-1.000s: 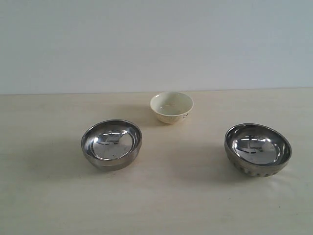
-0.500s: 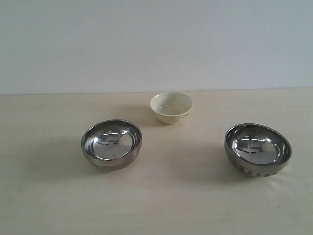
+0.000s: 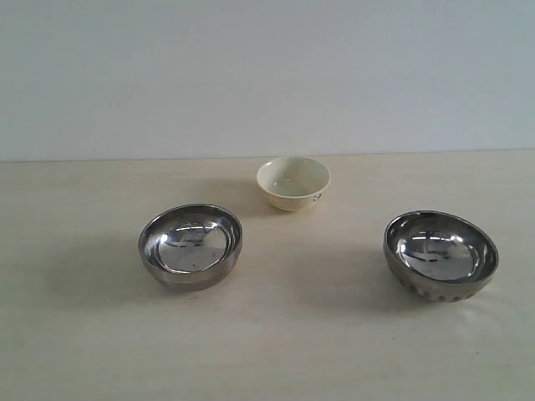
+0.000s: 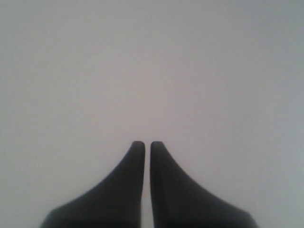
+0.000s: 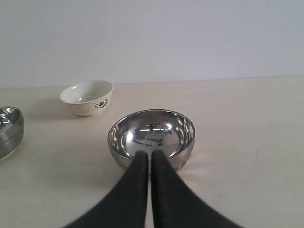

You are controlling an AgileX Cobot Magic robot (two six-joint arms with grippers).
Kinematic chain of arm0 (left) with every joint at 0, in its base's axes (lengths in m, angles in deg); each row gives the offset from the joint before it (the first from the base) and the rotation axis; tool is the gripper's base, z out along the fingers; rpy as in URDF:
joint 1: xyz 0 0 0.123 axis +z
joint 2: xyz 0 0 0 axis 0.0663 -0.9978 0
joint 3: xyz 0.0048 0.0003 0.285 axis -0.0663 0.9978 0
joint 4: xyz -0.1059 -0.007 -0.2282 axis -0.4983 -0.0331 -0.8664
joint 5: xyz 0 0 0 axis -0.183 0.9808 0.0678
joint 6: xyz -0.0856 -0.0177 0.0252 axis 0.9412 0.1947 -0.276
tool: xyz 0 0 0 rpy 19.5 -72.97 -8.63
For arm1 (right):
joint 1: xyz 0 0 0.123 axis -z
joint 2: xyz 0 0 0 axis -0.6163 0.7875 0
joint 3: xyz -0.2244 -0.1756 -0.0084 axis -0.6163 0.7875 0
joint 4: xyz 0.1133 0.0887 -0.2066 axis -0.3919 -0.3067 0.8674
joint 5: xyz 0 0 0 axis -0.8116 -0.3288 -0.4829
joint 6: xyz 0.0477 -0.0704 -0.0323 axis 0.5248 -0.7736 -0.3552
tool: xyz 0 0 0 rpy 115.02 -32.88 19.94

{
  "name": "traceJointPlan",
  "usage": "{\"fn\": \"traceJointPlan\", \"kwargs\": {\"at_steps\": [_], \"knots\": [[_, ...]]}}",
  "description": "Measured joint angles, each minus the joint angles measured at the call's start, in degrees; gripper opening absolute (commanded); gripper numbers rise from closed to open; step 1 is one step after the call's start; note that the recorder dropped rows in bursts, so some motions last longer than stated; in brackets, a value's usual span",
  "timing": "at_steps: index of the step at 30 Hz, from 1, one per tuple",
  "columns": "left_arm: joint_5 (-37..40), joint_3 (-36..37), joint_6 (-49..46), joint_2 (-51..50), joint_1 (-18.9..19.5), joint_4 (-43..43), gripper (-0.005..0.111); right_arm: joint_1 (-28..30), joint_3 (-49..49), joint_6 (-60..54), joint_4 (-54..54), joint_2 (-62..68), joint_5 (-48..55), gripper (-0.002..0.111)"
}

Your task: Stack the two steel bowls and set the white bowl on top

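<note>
Three bowls stand apart on the pale table [image 3: 276, 351], none of them stacked. Take the exterior view as a clock face centred on the open tabletop between them. The white bowl [image 3: 292, 183] sits at 12 o'clock, nearest the wall [image 3: 267, 75]. It is upright, with a small dark mark on its outer side that may be a printed sprig, though it is too small to be sure. The smooth steel bowl [image 3: 191, 247] stands at about 8 o'clock and the fluted steel bowl [image 3: 440, 256] at about 4 o'clock. Both are mouth up, and their mirror-like insides catch reflections. The two steel bowls are well apart, and the white bowl lies between them but farther back, touching neither.

In the right wrist view, the right gripper [image 5: 150, 153] has its two dark fingers drawn together, with only a thin slit between them and nothing held. The tips overlap the near rim of the fluted steel bowl in the picture, but are well above it and do not touch it.

In the left wrist view, the left gripper [image 4: 143, 143] has its fingers just as narrow, a thin slit apart and gripping nothing, against a blank pale grey surface
</note>
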Motion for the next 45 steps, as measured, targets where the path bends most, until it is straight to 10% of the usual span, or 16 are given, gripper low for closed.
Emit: {"fn": "traceJointPlan", "kwargs": {"at_steps": [15,24,45], "knots": [[21.5,-18.4,-5.6,-40.0,0.0,2.1,0.009,0.0,0.0,0.0,0.0,0.0,0.0,0.0],[29.7,-26.2,-6.4,-54.1,-0.1,0.4,0.09,0.0,0.0,0.0,0.0,0.0,0.0,0.0],[39.5,-34.9,-22.0,-77.1,-12.9,-10.2,0.087,0.0,0.0,0.0,0.0,0.0,0.0,0.0]]}}
